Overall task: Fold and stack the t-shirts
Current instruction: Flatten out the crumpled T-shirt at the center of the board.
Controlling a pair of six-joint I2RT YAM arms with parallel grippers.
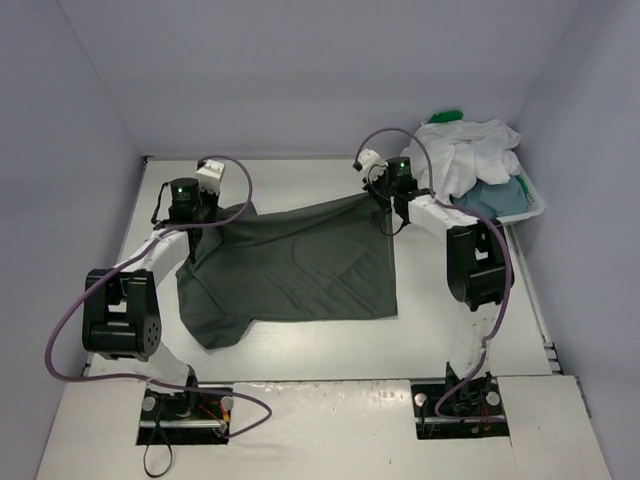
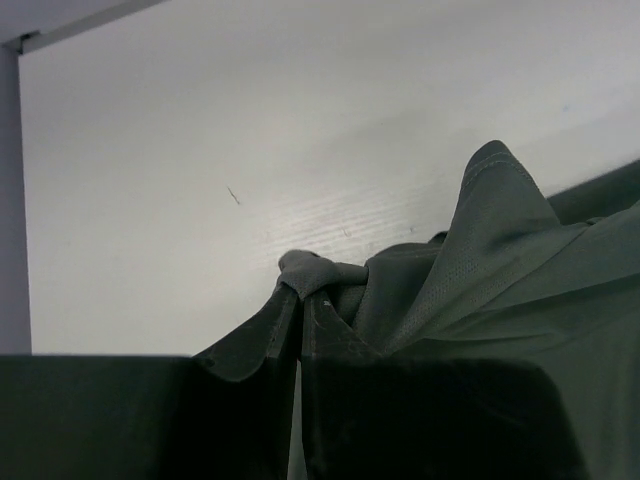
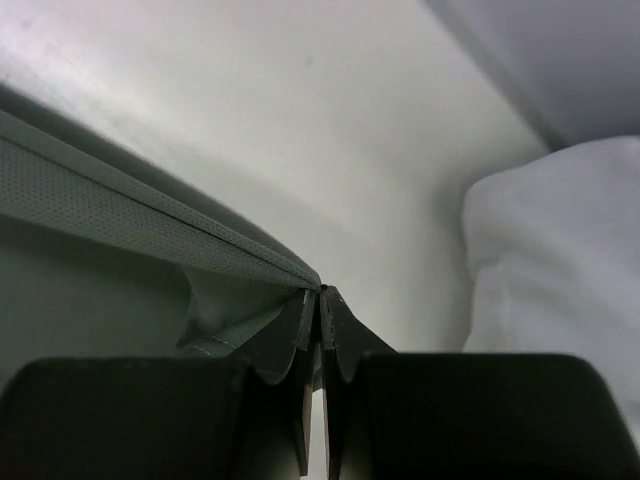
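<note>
Centrally in the top view, a dark grey short-sleeved cloth t-shirt (image 1: 300, 265) lies spread over the white table (image 1: 300, 350), its far edge lifted off the surface at two corners. The left gripper (image 1: 207, 218), at the left middle of the frame, is closed on the shirt's upper-left corner. In the left wrist view its two dark fingers (image 2: 285, 320) meet around a small bunched knot of the grey fabric (image 2: 320, 270), and more of the cloth rises in a peaked fold to the right of them. The right gripper (image 1: 384, 206), right of centre in the upper half, is clamped on the shirt's upper-right corner. In the right wrist view the jaws are pressed together on a hemmed edge of the grey cloth (image 3: 150, 215), which runs taut away to the left of the frame.

At the upper right of the top view a white slotted plastic basket (image 1: 537, 207) sits near the corner of the table. It holds a crumpled white t-shirt (image 1: 470, 150) heaped on top, a bright green t-shirt (image 1: 447, 117) showing at the back, and a dusty blue-grey t-shirt (image 1: 495, 197) at the front. The white cloth also fills the right side of the right wrist view (image 3: 550, 250).
</note>
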